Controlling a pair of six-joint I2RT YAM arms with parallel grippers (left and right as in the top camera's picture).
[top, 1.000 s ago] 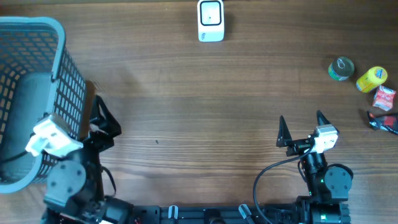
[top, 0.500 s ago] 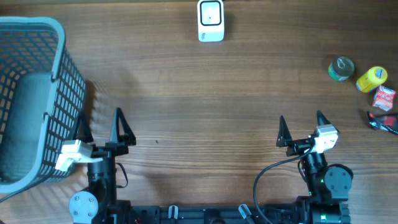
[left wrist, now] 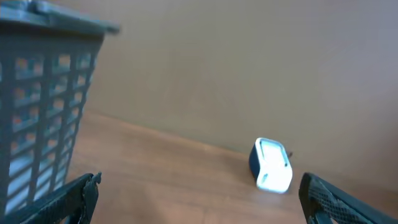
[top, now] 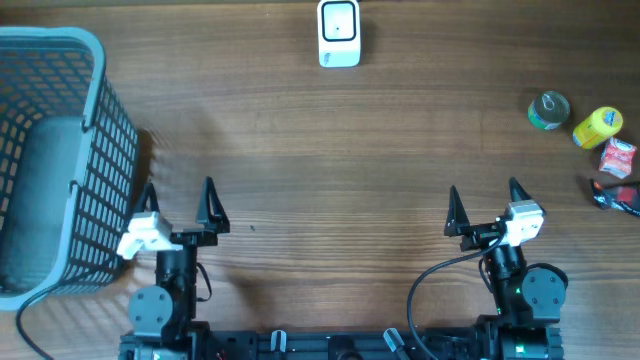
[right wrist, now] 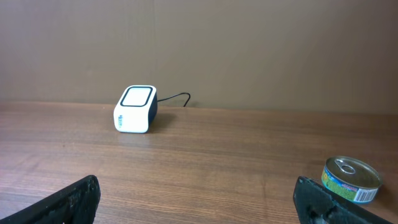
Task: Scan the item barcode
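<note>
Jaws gape on both sides; scanner (top: 339, 33) window faces upward.

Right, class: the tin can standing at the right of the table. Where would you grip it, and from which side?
Grip the tin can across its curved side wall, probably from above with the right gripper. It stands upright, lid up, leaving the wall exposed; the yellow container crowds its right, so pinch it front to back.

Black arms (top: 165, 290), white wrist blocks (top: 522, 220), pointed black fingers (top: 209, 200), seemingly black cable (top: 430, 275)
</note>
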